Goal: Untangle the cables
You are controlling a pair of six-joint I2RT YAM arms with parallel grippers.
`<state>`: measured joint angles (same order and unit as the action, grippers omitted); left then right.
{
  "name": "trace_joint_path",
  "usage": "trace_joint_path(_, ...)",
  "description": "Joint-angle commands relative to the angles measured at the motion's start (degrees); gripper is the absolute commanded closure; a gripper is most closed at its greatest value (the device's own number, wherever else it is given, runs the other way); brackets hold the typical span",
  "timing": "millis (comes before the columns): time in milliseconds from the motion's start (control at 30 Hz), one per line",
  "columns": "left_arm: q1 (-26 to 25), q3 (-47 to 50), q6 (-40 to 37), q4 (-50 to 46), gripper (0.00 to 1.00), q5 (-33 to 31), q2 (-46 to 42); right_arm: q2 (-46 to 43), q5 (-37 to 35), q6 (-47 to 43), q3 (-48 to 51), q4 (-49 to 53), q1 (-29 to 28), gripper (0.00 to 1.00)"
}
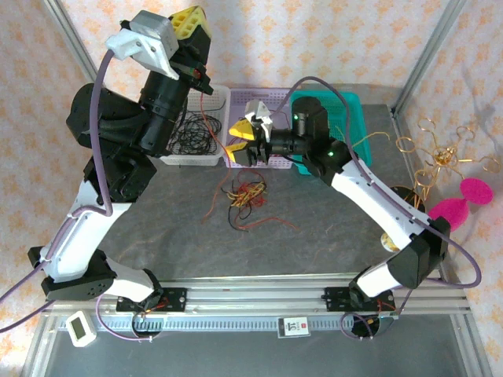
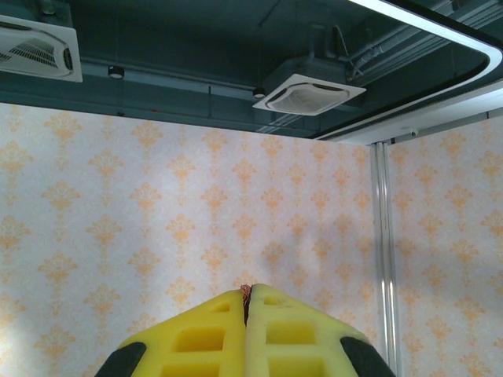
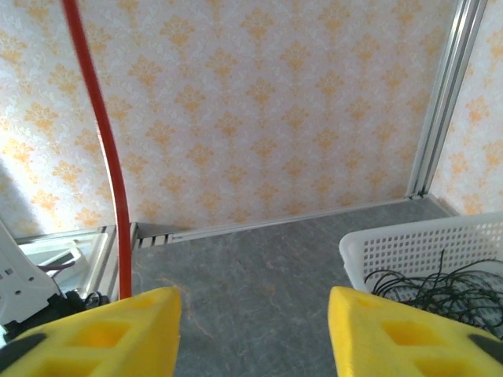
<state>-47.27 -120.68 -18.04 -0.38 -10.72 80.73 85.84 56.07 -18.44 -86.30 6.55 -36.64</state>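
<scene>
A tangled bunch of red, yellow and black cables (image 1: 245,192) lies on the grey table in the middle. One thin red cable (image 1: 209,126) rises from the bunch towards my raised left gripper (image 1: 191,23). In the left wrist view that gripper (image 2: 247,294) is shut, and a bare reddish cable end (image 2: 247,290) pokes out between its yellow pads. My right gripper (image 1: 240,140) hovers open over the table behind the bunch. In the right wrist view the red cable (image 3: 110,157) runs upright just beside the left finger (image 3: 102,330) of the open right gripper (image 3: 253,314), with nothing between the fingers.
A white basket (image 1: 206,159) holding black wires (image 1: 189,133) stands at the back left, its rim (image 3: 409,239) also in the right wrist view. A lilac basket (image 1: 259,94) and a teal basket (image 1: 346,110) stand behind. A gold wire ornament (image 1: 436,153) and pink pieces (image 1: 464,200) sit at the right.
</scene>
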Motion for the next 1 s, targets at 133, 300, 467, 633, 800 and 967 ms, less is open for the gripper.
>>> trace_joint_path(133, -0.21, 0.79, -0.11, -0.20, 1.00, 1.14, -0.48, -1.19, 1.38, 3.59, -2.13, 2.82, 3.50, 0.53)
trace_joint_path(300, -0.20, 1.46, -0.39, -0.13, 1.00, 1.29, -0.40, -5.17, 3.96, 6.80, 1.91, 0.89, 8.46, 0.45)
trace_joint_path(467, -0.24, 1.42, -0.40, -0.14, 1.00, 1.62, -0.24, -8.57, 5.63, 6.44, 3.74, 1.26, 9.48, 0.31)
trace_joint_path(633, -0.20, 1.42, -0.22, -0.14, 1.00, 1.93, -0.13, -9.79, 9.70, 6.18, 3.23, 1.67, 9.49, 0.25)
trace_joint_path(800, -0.20, 1.35, -0.01, -0.14, 1.00, 2.20, 0.04, -9.54, 12.21, 6.45, 3.41, -0.74, 8.98, 0.20)
trace_joint_path(967, -0.20, 1.05, 0.19, -0.52, 1.00, 2.29, 0.22, -8.13, 14.13, 5.28, 1.17, 0.31, 8.78, 0.20)
